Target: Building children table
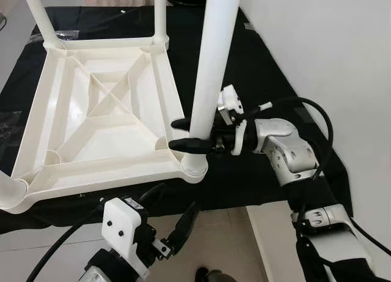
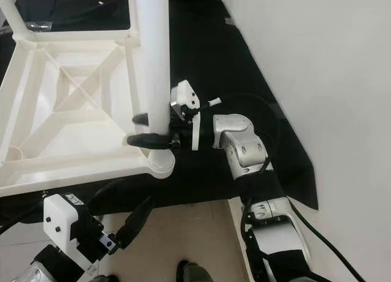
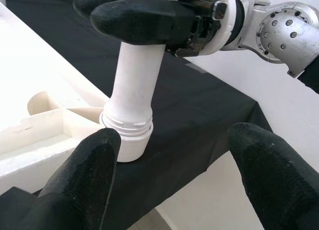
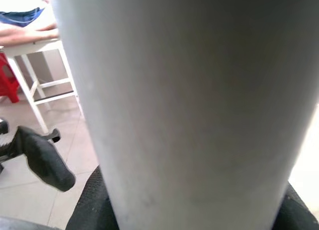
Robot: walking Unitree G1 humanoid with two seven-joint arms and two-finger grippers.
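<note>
**Seating the near-right leg**

Keep the white plastic tube leg [image 1: 211, 62] upright and twist it squarely down into the corner socket [image 1: 195, 166] of the upturned white plastic tabletop [image 1: 91, 104] on the black cloth [image 1: 256, 74]. Right gripper [image 1: 190, 134] pinching leg just above socket; left gripper [image 1: 174, 218] spread, hovering near, just below that corner.

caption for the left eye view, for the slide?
Right gripper clasps a white table leg seated in the upturned tabletop's corner socket; left gripper waits open below.
</note>
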